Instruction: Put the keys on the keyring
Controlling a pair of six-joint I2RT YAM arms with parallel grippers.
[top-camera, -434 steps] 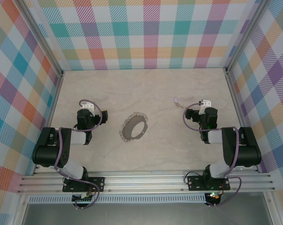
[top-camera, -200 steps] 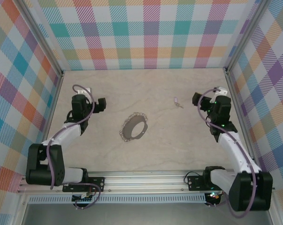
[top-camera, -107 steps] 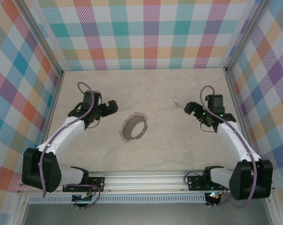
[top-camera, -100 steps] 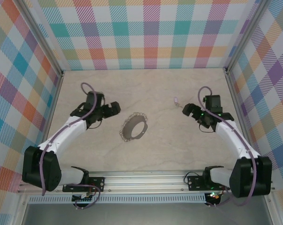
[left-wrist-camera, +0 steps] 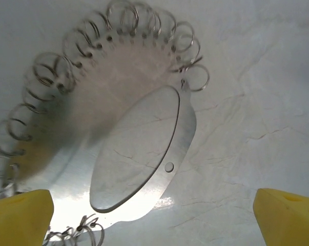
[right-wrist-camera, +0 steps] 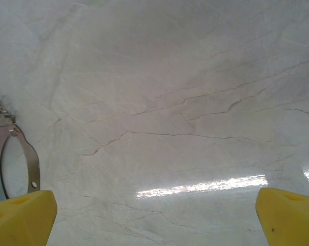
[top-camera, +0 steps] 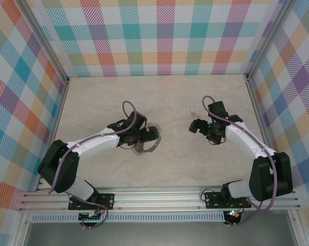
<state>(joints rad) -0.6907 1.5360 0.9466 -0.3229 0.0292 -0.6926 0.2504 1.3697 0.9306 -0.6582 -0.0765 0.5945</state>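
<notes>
The keyring is a flat oval metal loop edged with many small wire rings, lying flat on the table. In the left wrist view it lies just ahead of my left gripper, whose yellow fingertips stand wide apart with nothing between them. From above, the left gripper hovers over the keyring and hides part of it. The tiny lilac-headed key lies at mid-right. My right gripper is open just near of it. The right wrist view has the right gripper over bare table, the keyring at its left edge.
Plaid walls close in the marble-patterned table at the back and both sides. A metal rail runs along the near edge with both arm bases on it.
Both arms have swung inward. The left gripper moved right until it is over the keyring; the right gripper moved left and a little nearer, close by the key. Both stay open.
</notes>
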